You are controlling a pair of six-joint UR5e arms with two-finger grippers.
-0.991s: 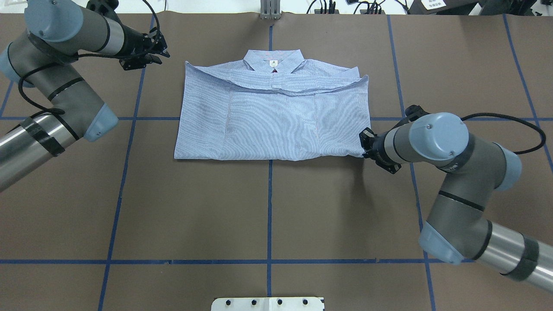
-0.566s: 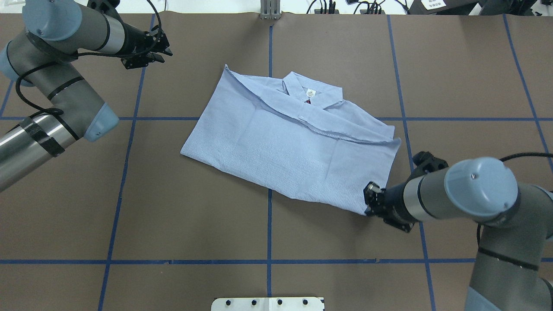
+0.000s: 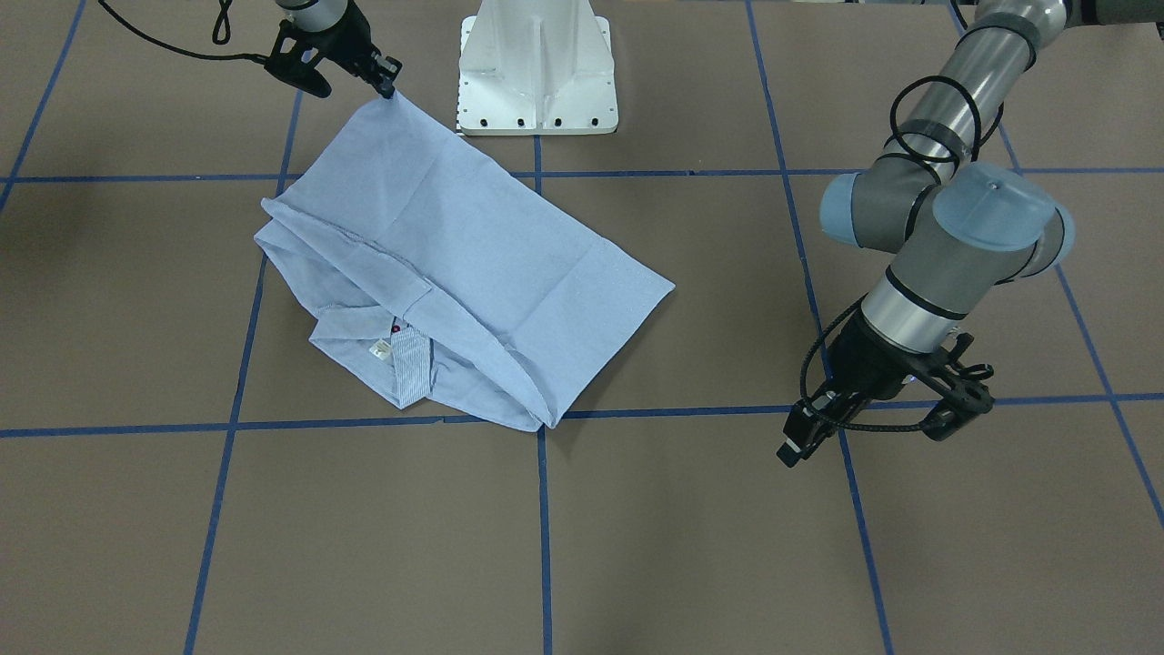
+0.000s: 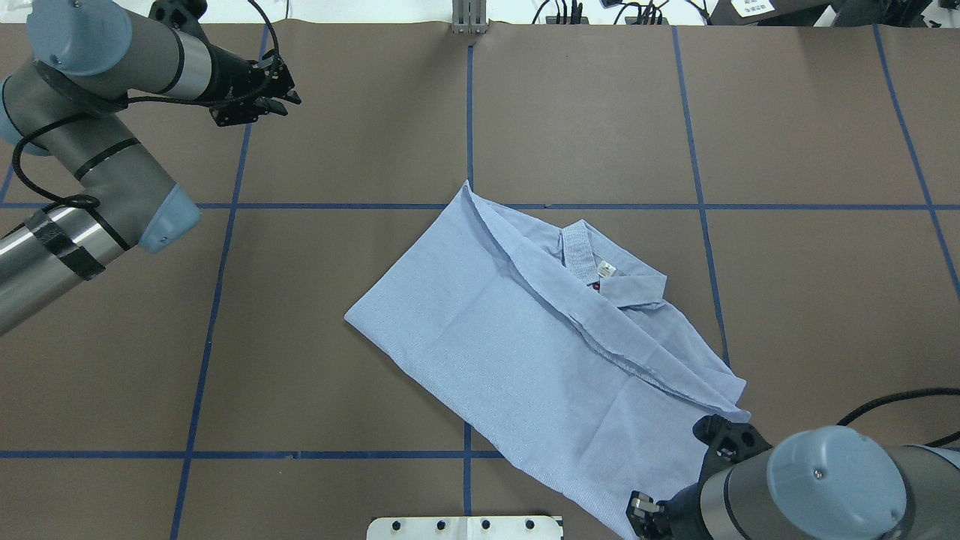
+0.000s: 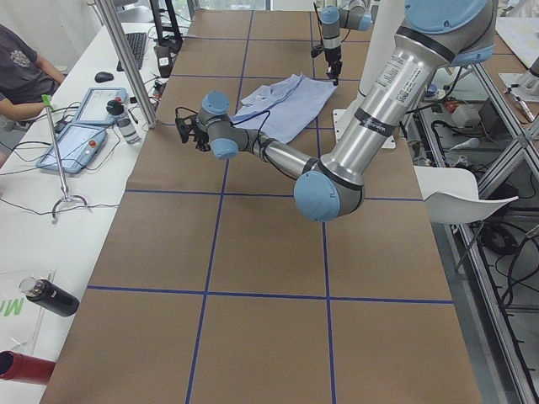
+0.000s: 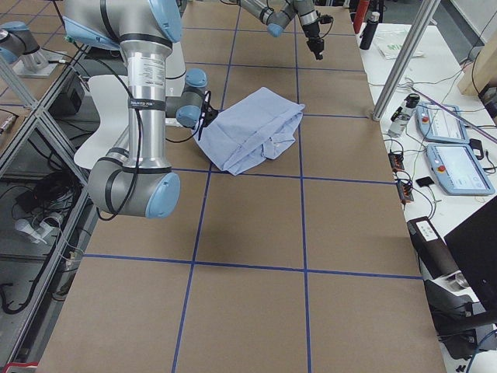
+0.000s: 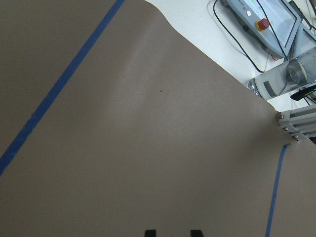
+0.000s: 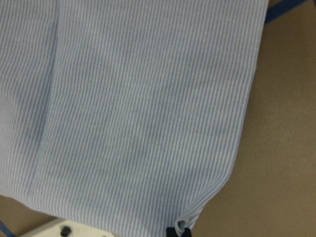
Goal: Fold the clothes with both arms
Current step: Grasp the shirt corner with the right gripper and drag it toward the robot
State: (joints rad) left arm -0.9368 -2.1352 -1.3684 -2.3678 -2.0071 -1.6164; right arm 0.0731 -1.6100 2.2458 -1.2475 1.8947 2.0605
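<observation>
The folded light-blue striped shirt [image 4: 525,352] lies askew on the brown table, its collar and neck tag [image 4: 606,268] facing up. One corner is drawn toward the robot's base. My right gripper [image 4: 639,516] is shut on that corner, beside the white pedestal in the front-facing view [image 3: 389,89]. In the right wrist view the fabric [image 8: 138,108] fills the frame, and a pinched fold shows at the bottom edge. My left gripper [image 4: 291,96] hovers open and empty over bare table at the far left, well away from the shirt [image 3: 473,264]. Its two fingertips [image 7: 149,232] stand apart.
The white pedestal base [image 3: 536,64] stands at the near table edge, right by the pulled corner. Blue tape lines [image 4: 469,112] grid the brown table cover. An aluminium post [image 4: 469,16] sits at the far edge. Beyond it are a desk with tablets [image 5: 80,135] and a seated person [image 5: 21,71].
My right gripper has dragged the shirt's corner toward the robot's base. The shirt slid nearer and turned clockwise in the overhead view. The left arm has barely moved.
</observation>
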